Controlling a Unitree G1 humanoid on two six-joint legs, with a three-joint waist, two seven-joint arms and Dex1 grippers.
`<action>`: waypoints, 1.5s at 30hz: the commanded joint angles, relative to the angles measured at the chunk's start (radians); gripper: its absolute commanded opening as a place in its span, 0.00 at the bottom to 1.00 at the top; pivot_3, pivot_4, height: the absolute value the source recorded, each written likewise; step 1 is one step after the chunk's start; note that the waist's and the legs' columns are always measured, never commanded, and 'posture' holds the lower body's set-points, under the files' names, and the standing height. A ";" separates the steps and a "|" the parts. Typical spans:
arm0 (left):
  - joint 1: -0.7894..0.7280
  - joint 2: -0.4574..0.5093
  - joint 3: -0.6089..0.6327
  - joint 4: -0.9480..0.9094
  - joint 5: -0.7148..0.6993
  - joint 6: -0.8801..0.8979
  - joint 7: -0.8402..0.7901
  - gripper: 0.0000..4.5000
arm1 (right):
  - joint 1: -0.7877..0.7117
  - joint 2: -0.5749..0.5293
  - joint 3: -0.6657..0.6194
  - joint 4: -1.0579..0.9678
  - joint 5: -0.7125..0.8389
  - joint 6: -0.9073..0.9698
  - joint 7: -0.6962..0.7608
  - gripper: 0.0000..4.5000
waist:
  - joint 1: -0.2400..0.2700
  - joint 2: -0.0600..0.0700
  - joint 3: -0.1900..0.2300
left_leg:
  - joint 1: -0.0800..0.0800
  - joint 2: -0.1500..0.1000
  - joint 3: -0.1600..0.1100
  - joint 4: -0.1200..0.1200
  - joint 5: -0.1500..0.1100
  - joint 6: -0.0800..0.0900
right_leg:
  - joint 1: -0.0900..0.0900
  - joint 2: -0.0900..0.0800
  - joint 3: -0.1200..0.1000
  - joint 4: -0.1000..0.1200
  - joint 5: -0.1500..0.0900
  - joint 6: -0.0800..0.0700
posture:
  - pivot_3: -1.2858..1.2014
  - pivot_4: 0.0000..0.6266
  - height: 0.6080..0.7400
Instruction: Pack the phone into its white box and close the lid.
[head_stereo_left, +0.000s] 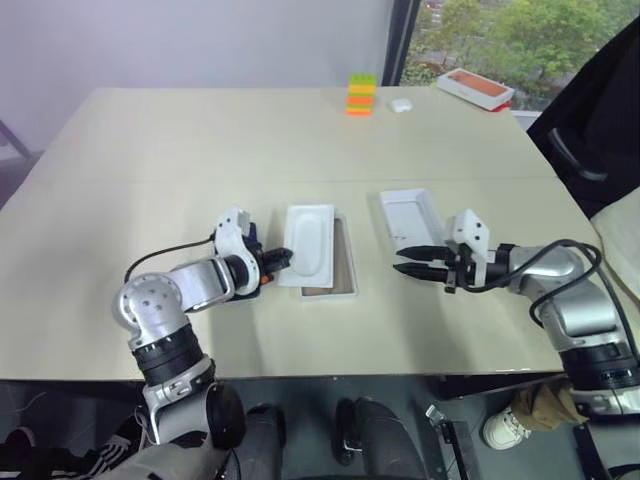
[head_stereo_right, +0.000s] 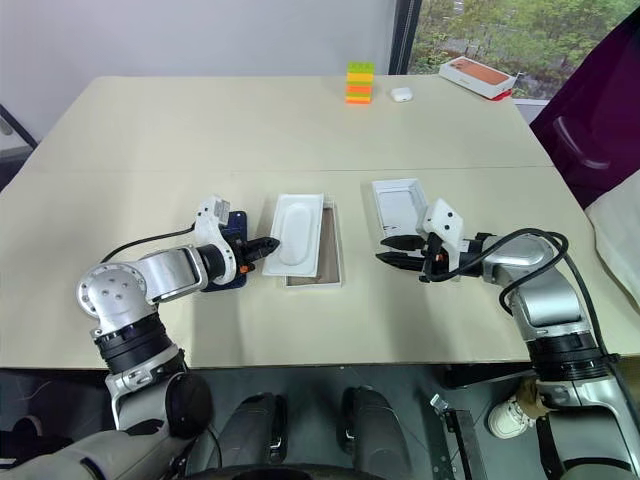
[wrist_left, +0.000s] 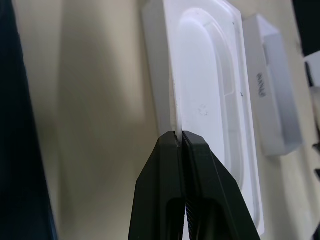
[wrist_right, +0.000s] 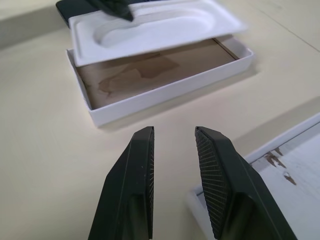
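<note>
My left gripper (head_stereo_left: 285, 258) is shut on the left edge of a thin white insert (head_stereo_left: 309, 243) with an oval recess. It holds the insert tilted over the white box (wrist_right: 165, 90), whose tan floor shows beneath. The phone (head_stereo_right: 236, 250) is dark navy and lies flat on the table just left of the box, partly hidden under my left hand. The lid (head_stereo_left: 410, 218) rests white-inside-up to the right of the box. My right gripper (head_stereo_left: 400, 260) is open and empty, hovering between the box and the lid's near end, pointing toward the box.
At the table's far side stand a stack of coloured blocks (head_stereo_left: 361, 95), a small white case (head_stereo_left: 401, 104) and an orange-topped white box (head_stereo_left: 476, 88). A dark chair (head_stereo_left: 590, 140) stands off the right edge.
</note>
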 joint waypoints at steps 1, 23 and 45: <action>-0.008 -0.021 -0.019 -0.037 -0.028 0.008 0.016 0.00 | -0.022 0.000 -0.011 -0.007 -0.010 -0.041 -0.003 0.30 | 0.000 0.000 0.000 | 0.000 0.000 0.000 0.000 0.000 0.000 | 0.000 0.000 0.000 0.000 0.000 0.000 | 0.52 0.24 1.00; -0.051 -0.012 -0.039 -0.033 -0.061 0.008 0.043 0.50 | -0.042 0.049 0.013 0.008 -0.028 -0.064 -0.026 0.30 | 0.000 0.000 0.000 | 0.000 0.000 0.000 0.000 0.000 0.000 | 0.000 0.000 0.000 0.000 0.000 0.000 | 0.52 0.24 1.00; 0.215 0.584 -0.244 -0.072 0.102 -0.738 -0.724 0.50 | -0.154 0.251 0.151 -0.169 -0.107 0.130 -0.292 0.30 | -0.001 0.001 0.000 | 0.000 0.000 0.001 -0.002 0.001 -0.001 | -0.002 0.000 0.000 0.000 0.000 -0.001 | 0.52 0.24 1.00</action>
